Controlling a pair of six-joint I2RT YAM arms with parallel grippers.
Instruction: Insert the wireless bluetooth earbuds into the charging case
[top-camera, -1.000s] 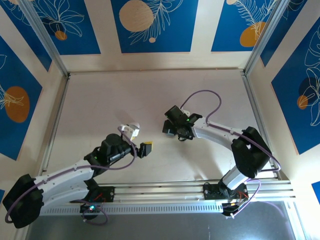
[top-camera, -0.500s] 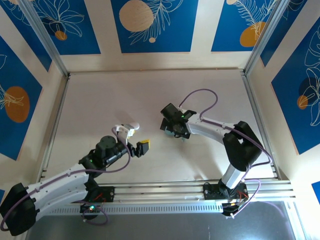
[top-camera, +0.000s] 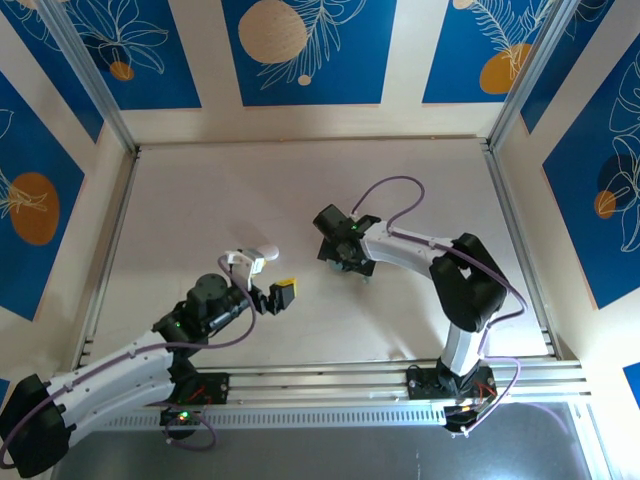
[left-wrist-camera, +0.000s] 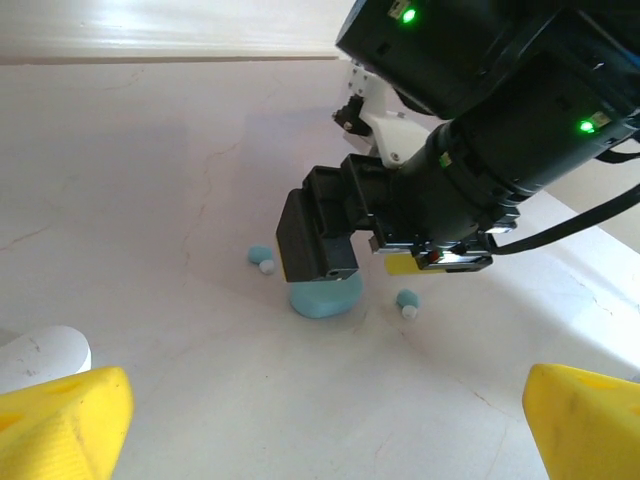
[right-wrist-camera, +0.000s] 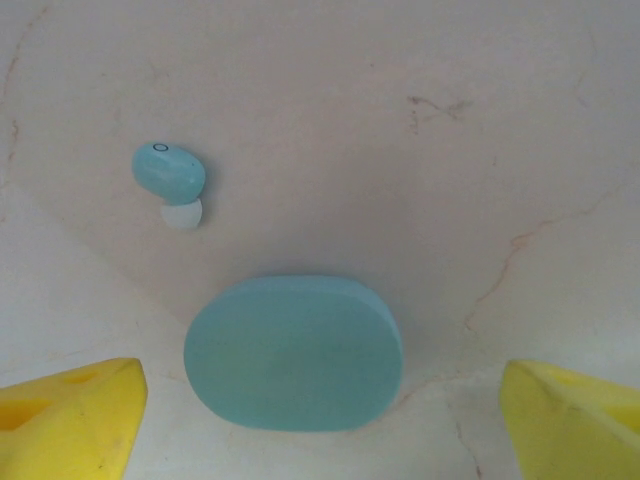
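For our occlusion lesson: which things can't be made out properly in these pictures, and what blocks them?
- Blue case, left wrist view: top hidden behind the right end effector.
- Its inside, right wrist view: the case is shut, so its contents cannot be told.
- White rounded object, left wrist view: cut off by the left edge; identity unclear.

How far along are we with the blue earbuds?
Nothing done yet: both pale blue earbuds lie on the table beside the blue case, whose lid looks shut. In hand: the open right gripper hovers over that case. Remaining: open it, seat each bud.
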